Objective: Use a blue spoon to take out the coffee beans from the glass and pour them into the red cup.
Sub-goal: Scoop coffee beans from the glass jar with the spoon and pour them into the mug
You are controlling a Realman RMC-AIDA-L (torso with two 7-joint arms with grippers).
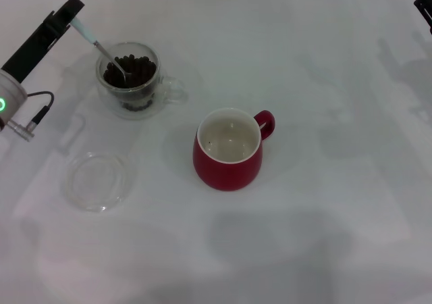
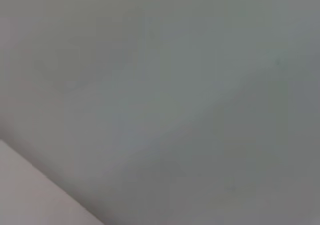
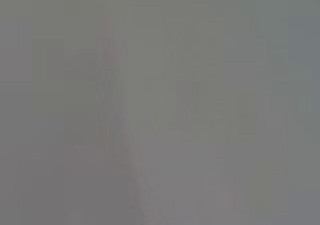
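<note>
The left hand (image 1: 69,15), clamped on the blue spoon's (image 1: 94,42) handle, slants its bowl down into the glass (image 1: 132,81), well left of the red cup (image 1: 228,157).

The left tool (image 1: 69,15) with the blue spoon (image 1: 100,49) occupies the glass (image 1: 131,81) mouth. Open bench (image 1: 324,203) surrounds the red cup (image 1: 228,150), whose mouth is unobstructed; a clear saucer (image 1: 98,180) lies near the glass.
</note>
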